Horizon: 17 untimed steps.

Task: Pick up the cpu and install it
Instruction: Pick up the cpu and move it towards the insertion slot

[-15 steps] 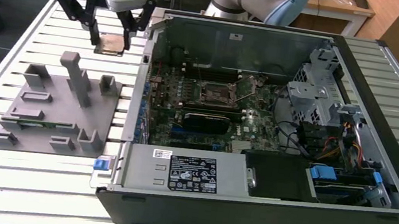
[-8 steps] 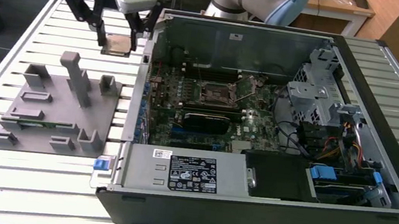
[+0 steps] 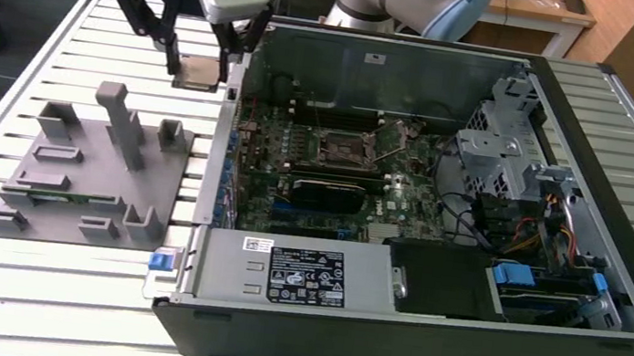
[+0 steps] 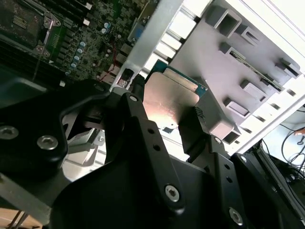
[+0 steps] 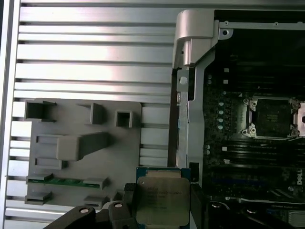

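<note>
The cpu (image 3: 197, 80), a flat square chip with a silvery top and a green edge, hangs in the air between my gripper's (image 3: 199, 70) two black fingers, which are shut on its sides. It is above the slatted table, between the grey fixture plate (image 3: 83, 184) and the open computer case (image 3: 419, 339). In both wrist views the cpu (image 4: 169, 100) (image 5: 161, 191) is clamped at opposite edges by the fingers (image 4: 136, 119). The open processor socket (image 5: 271, 117) (image 3: 345, 150) lies on the motherboard, off to the side of the chip.
The grey fixture plate (image 5: 86, 143) carries several raised blocks and a long green memory stick (image 5: 62, 181). The case's metal side wall (image 5: 183, 95) stands between the chip and the motherboard. A drive cage (image 3: 511, 148) and cables fill the case's far side.
</note>
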Each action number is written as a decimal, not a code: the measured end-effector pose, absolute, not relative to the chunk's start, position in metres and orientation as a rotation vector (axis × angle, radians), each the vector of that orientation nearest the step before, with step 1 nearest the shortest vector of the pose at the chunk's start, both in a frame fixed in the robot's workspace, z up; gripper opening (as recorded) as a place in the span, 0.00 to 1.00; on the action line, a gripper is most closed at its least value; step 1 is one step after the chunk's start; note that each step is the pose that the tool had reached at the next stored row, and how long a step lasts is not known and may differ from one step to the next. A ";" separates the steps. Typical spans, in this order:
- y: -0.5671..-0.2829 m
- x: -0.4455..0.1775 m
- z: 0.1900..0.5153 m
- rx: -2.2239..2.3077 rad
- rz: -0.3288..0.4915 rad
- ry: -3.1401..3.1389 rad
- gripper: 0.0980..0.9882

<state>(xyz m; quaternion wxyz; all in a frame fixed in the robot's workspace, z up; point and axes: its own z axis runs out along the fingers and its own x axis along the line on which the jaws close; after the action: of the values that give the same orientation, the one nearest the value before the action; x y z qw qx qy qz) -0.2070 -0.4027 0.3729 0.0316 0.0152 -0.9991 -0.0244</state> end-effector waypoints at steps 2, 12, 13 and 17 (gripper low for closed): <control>-0.403 -0.204 0.373 0.047 -0.075 -3.077 0.50; -0.403 -0.189 0.373 0.046 -0.075 -3.075 0.50; -0.403 -0.188 0.373 0.046 -0.075 -3.074 0.50; -0.403 -0.183 0.373 0.046 -0.075 -3.074 0.50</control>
<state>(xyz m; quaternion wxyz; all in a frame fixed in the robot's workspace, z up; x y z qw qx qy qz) -0.1831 -0.4027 0.3729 0.0332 0.0151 -0.9990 -0.0244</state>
